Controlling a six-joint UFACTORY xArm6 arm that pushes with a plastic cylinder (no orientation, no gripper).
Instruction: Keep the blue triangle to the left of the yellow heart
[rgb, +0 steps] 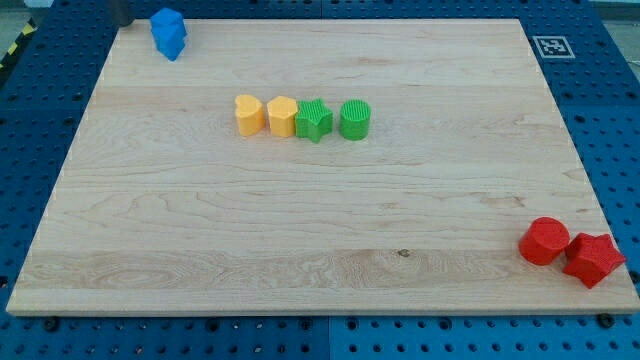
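The blue triangle (169, 33) sits at the bench's (300, 230) top-left corner, perhaps stacked. Rightward runs a touching row: yellow heart (249, 114), yellow block (282, 116), green star (314, 120), green cylinder (355, 119). At bottom right sit a red cylinder (544, 241) and red star (593, 259). My tip is just visible.

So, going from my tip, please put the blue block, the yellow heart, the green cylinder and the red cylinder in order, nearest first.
1. Blue block: top-left corner, just right of my tip.
2. Yellow heart: left end of the row.
3. Green cylinder: right end of that row.
4. Red cylinder: bottom-right corner.
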